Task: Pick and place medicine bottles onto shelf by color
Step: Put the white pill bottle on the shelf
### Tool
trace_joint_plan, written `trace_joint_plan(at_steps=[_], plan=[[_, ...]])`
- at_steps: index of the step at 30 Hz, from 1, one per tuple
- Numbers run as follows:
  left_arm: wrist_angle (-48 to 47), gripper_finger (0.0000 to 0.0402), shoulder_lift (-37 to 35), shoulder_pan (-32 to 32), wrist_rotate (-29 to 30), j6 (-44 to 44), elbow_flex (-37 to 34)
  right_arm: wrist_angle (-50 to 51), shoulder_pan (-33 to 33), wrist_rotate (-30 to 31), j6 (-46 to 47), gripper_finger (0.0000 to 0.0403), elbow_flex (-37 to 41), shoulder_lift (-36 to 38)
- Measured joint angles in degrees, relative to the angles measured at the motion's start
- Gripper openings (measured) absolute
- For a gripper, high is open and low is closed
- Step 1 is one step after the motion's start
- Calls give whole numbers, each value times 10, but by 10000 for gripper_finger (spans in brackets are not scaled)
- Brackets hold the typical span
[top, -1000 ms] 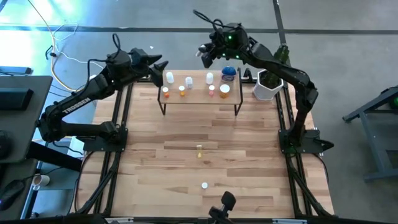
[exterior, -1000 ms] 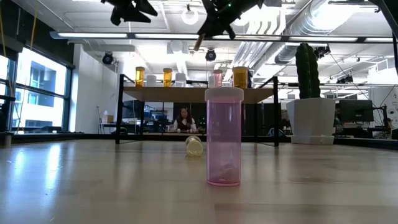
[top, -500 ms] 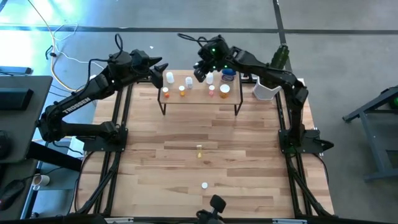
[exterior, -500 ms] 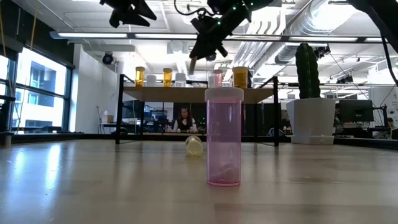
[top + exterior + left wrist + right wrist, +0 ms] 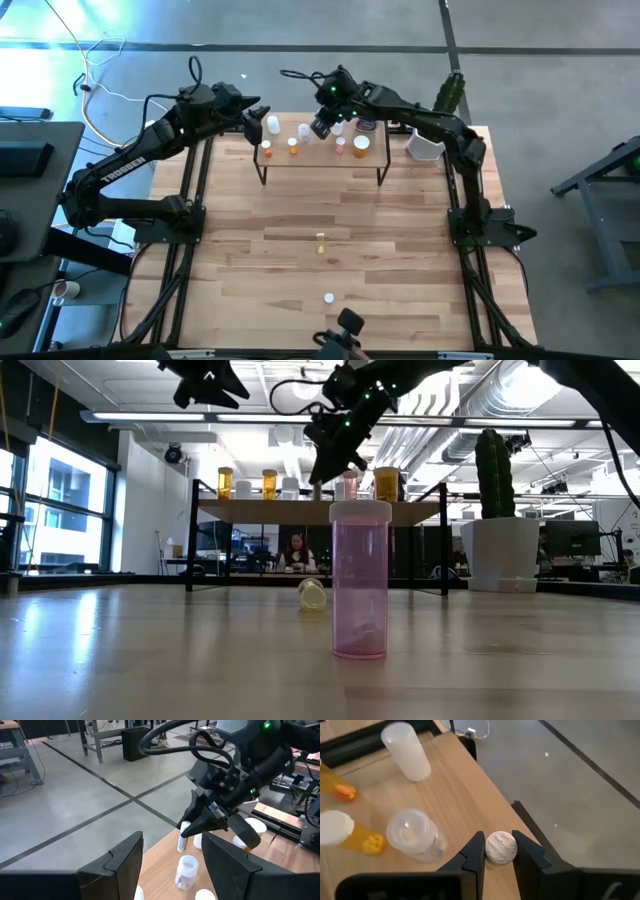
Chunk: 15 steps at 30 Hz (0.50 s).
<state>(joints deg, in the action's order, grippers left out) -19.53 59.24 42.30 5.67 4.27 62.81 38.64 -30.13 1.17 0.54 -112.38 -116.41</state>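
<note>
The shelf (image 5: pixel 320 158) stands at the table's far side and carries several medicine bottles: white ones (image 5: pixel 272 124) along the back, orange ones (image 5: pixel 267 150) in front, a blue jar (image 5: pixel 368 118). My right gripper (image 5: pixel 322 127) hangs over the shelf's far middle, shut on a small white-capped bottle (image 5: pixel 183 840). My left gripper (image 5: pixel 258 108) hovers open above the shelf's left end, with nothing between its fingers. On the table a pink bottle (image 5: pixel 360 580) stands upright, and a yellowish one (image 5: pixel 312 594) lies on its side behind it. My right gripper pinches the small bottle near its white cap (image 5: pixel 501 847) between its two fingertips (image 5: pixel 476 851), one on either side. The fingers slant down from the far right. The bottle hangs nearly upright below them, clear of the shelf top.
A white pot with a green plant (image 5: pixel 428 145) stands just right of the shelf. A clear bottle (image 5: pixel 415 835) and a white one (image 5: pixel 406 751) stand on the shelf close to the held bottle. The wide tabletop (image 5: pixel 330 210) lies in front of the shelf.
My right gripper has come down over the shelf's far middle, tipping further downward, still shut on the small bottle.
</note>
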Motion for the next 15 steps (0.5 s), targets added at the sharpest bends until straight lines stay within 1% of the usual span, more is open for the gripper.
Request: trace_joint_plan(at_steps=[5, 15], plan=[[0, 192, 0, 0, 0, 0, 0, 6, -6, 18, -10, 59, 0, 1], [0, 192, 0, 0, 1, 0, 0, -2, -18, 19, -16, 59, 0, -11]])
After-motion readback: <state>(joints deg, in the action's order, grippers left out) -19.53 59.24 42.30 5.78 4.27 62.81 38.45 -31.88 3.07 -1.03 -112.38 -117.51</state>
